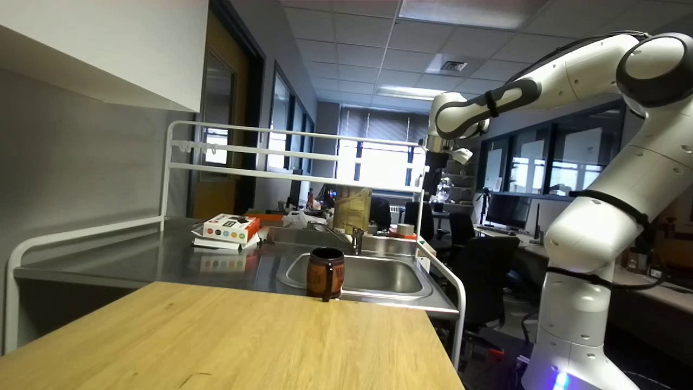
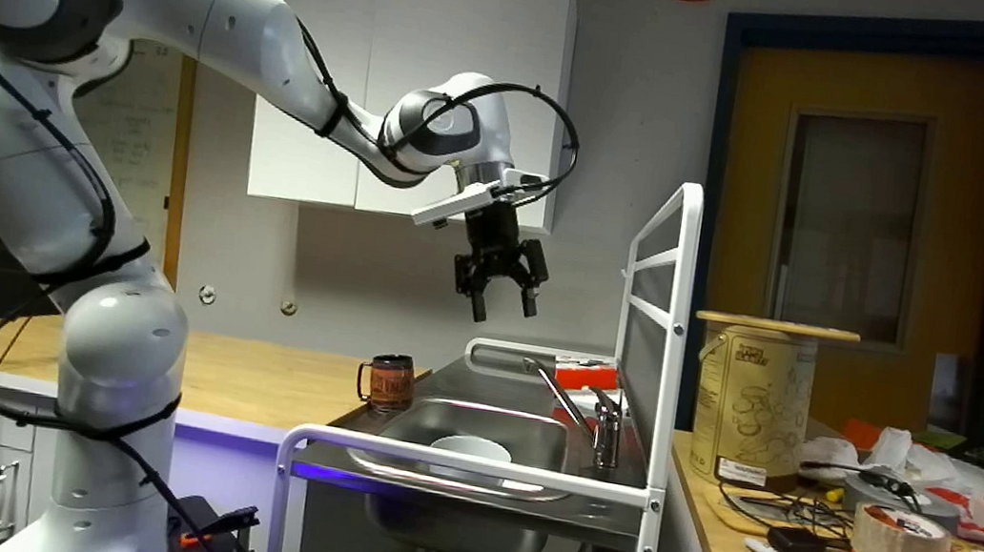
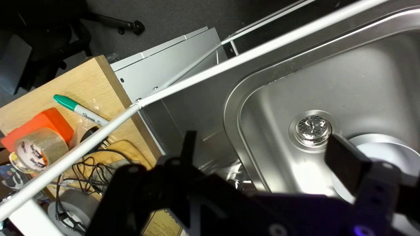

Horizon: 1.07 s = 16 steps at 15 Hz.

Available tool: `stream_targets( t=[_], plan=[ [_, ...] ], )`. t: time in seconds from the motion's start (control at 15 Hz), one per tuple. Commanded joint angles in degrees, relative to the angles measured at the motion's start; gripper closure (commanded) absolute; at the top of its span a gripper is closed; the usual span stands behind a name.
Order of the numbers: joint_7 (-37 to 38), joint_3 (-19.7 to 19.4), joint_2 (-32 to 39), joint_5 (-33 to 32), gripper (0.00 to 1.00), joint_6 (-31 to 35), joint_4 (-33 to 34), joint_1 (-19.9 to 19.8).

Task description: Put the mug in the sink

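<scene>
The mug [image 2: 391, 384] is small, dark brown and reddish, and stands upright on the metal counter beside the sink, near the wooden table's edge. It also shows in an exterior view [image 1: 325, 273] with its handle towards the camera. The mug is out of the wrist view. The sink [image 1: 379, 276] is a steel basin; it shows in an exterior view [image 2: 434, 415] and the wrist view [image 3: 279, 98]. My gripper [image 2: 504, 308] is open and empty, high above the sink and apart from the mug. Its spread fingers show in the wrist view [image 3: 262, 141].
A white round dish [image 3: 390, 154] lies in the sink. A chrome faucet [image 2: 607, 432] stands beside the basin. A white tubular rack [image 2: 674, 340] rises along the counter. A red-and-white box [image 1: 230, 227] lies on the counter. A wooden table [image 1: 243, 336] adjoins it.
</scene>
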Motion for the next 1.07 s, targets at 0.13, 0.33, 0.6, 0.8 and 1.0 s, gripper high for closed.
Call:
stream_targets(
  t=[0.13,0.33,0.6,0.8,1.0],
  plan=[
    [0.0,-0.1,0.0,0.0,0.0,-0.2,0.2,0.1],
    [0.0,-0.1,0.0,0.0,0.0,-0.2,0.2,0.1],
    [0.8,0.7,3.2,0.4,0.0,-0.9,1.8,0.8],
    [2.7,2.7,7.1,0.3,0.0,-1.6,3.3,2.0],
    [6.7,6.3,12.5,-0.1,0.0,-2.8,5.9,3.7]
  ],
)
